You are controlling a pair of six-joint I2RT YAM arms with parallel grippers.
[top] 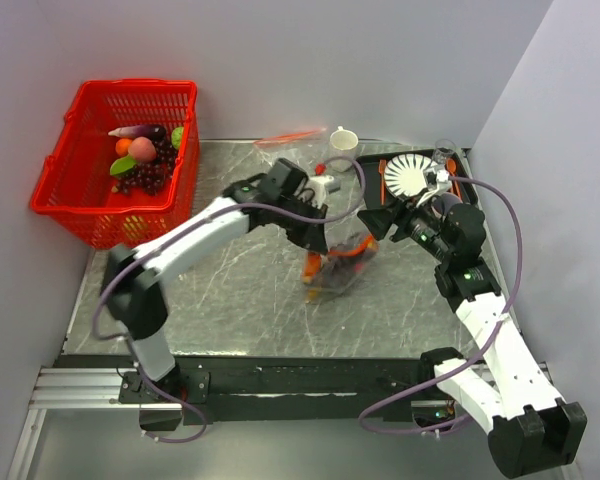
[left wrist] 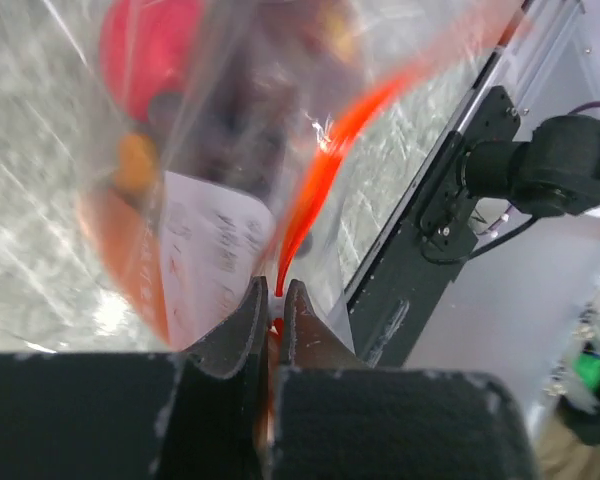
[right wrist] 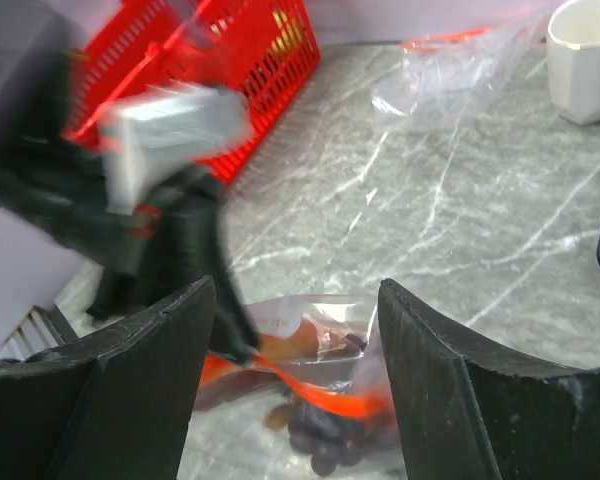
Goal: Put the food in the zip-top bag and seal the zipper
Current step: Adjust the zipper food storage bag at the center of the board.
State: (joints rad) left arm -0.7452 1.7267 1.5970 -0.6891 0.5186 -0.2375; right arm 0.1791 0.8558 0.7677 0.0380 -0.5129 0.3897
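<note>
Surface: grey marbled table (top: 230, 290) between pale walls, both arm bases at its near edge
Left gripper (left wrist: 277, 290): the jaws stand almost together and pinch one end of the zipper (left wrist: 325, 170), with only the thin strip between them
Zip-top bag (top: 342, 262): in the middle of the table, hanging crinkled from this pinch; whether its bottom rests on the table, I cannot tell
Food: all inside the bag; red round fruit (left wrist: 145, 45) and orange-brown piece (left wrist: 135, 165) show blurred through the plastic, grape bunch (right wrist: 325, 435) is dark under the strip
Zipper line: it bends in a curve across the mouth; sealed or not, I cannot tell
Right gripper (right wrist: 295, 290): jaws wide apart, holding nothing, near the bag on its right side
Basket (top: 70, 200): red, at the far left, with other toy foods in it
Plate (top: 408, 175): white, far right, behind the right gripper
Cup (top: 343, 140): white, upright, at the far edge
Second bag (top: 290, 137): clear with red edge, lying just left of the cup
</note>
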